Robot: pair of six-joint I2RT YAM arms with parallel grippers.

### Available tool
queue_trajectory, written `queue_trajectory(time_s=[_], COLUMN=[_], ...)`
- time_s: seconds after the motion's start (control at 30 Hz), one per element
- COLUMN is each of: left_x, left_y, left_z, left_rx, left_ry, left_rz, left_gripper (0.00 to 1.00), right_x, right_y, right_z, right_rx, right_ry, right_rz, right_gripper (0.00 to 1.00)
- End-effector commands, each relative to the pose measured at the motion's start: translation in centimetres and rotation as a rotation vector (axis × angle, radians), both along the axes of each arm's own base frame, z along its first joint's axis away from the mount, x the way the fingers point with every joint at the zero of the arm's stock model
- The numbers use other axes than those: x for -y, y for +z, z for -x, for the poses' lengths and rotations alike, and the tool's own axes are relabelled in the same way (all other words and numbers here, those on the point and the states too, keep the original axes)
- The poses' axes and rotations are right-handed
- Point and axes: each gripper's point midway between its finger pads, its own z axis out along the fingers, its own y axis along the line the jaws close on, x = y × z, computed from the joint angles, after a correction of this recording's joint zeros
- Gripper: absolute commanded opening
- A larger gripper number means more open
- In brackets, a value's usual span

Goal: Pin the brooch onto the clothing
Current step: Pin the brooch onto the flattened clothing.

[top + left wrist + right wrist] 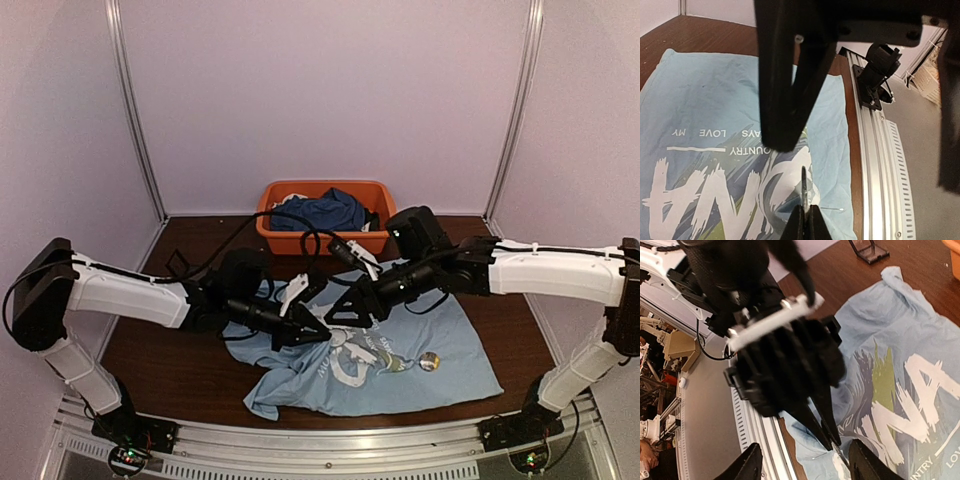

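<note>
Left gripper [805, 221]: jaws pressed tight together, tips over the shirt at the bottom of my left wrist view. Whether they pinch anything, and what, I cannot tell. Right gripper [807, 460]: jaws spread wide and holding nothing, its fingers flanking the left tips.

Nearest me in the overhead, the T-shirt [445, 335] lies rumpled across the lower centre of the table [170, 370]. A brooch [430, 361] sits on it, lower right of centre, just right of the print and well apart from both grippers. So it's on the clothing and in nobody's hold, but I can't see whether it's actually fastened. What's left to do depends on that and on what, if anything, my left gripper holds, so I can't say.

Far back, upper centre, the orange bin [290, 240] holds a dark blue garment [330, 210].
</note>
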Motion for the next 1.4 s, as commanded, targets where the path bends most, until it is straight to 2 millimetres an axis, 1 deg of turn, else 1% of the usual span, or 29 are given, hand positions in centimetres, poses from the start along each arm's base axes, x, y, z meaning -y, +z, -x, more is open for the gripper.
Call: queue_trajectory(time_s=[0.0,0.1,0.13,0.2,0.27,0.3,0.33,0.37,0.4,0.47,0.57,0.73,0.8,0.93,1.1,1.17,1.3,1.37], left_x=[0.2,0.3,0.3,0.3,0.3,0.4,0.4,0.4,0.3,0.4,0.2,-0.2,-0.4,-0.6,-0.6,-0.6,-0.7,-0.8], left_y=[-0.4,-0.3,-0.2,0.0,0.5,0.7,1.0,1.3,1.5,2.0,2.4,2.5,2.5,2.7,2.7,2.7,2.6,2.6], left_z=[-1.1,-1.3,-1.3,-1.4,-1.3,-1.1,-1.0,-0.8,-0.7,-0.7,-1.3,-2.4,-2.6,-2.7,-2.6,-2.6,-2.5,-2.6], left_rx=[-0.018,-0.034,-0.040,-0.055,-0.074,-0.087,-0.097,-0.109,-0.121,-0.149,-0.172,-0.215,-0.221,-0.220,-0.219,-0.219,-0.221,-0.218], left_ry=[0.081,0.103,0.105,0.120,0.125,0.123,0.123,0.121,0.123,0.135,0.189,0.280,0.302,0.315,0.310,0.309,0.312,0.320], left_rz=[0.014,0.018,0.023,0.033,0.062,0.078,0.095,0.114,0.129,0.152,0.171,0.181,0.183,0.189,0.188,0.189,0.189,0.189], left_gripper=[0.00,0.00,0.00,0.00,0.00,0.00,0.00,0.00,0.00,0.00,0.00,0.00,0.00,0.00,0.00,0.00,0.00,0.00], right_x=[0.2,0.6,0.8,1.2,1.6,1.9,2.2,2.4,2.7,3.0,3.1,2.6,2.1,1.2,0.6,0.4,-0.1,-0.1], right_y=[2.0,1.1,0.8,0.2,0.2,0.4,0.6,0.9,0.9,1.8,2.0,0.7,0.4,0.1,-1.3,-1.6,-1.8,-1.9], right_z=[-1.1,-1.1,-1.1,-1.2,-1.2,-1.2,-1.3,-1.2,-1.1,-1.2,-1.8,-3.6,-3.6,-2.9,-2.5,-2.4,-1.9,-1.9], right_rx=[0.050,0.062,0.070,0.089,0.118,0.136,0.154,0.169,0.179,0.209,0.206,0.160,0.140,0.109,0.048,0.027,-0.012,-0.031], right_ry=[-0.077,-0.084,-0.088,-0.102,-0.116,-0.125,-0.139,-0.147,-0.151,-0.169,-0.212,-0.325,-0.328,-0.305,-0.272,-0.264,-0.238,-0.246], right_rz=[-0.078,-0.064,-0.059,-0.061,-0.085,-0.100,-0.113,-0.126,-0.135,-0.172,-0.178,-0.142,-0.133,-0.105,-0.034,-0.025,-0.022,-0.017], right_gripper=[0.66,0.69,0.72,0.80,0.92,0.94,0.99,1.00,1.00,1.00,1.00,1.00,1.00,1.00,0.96,0.91,0.77,0.76])
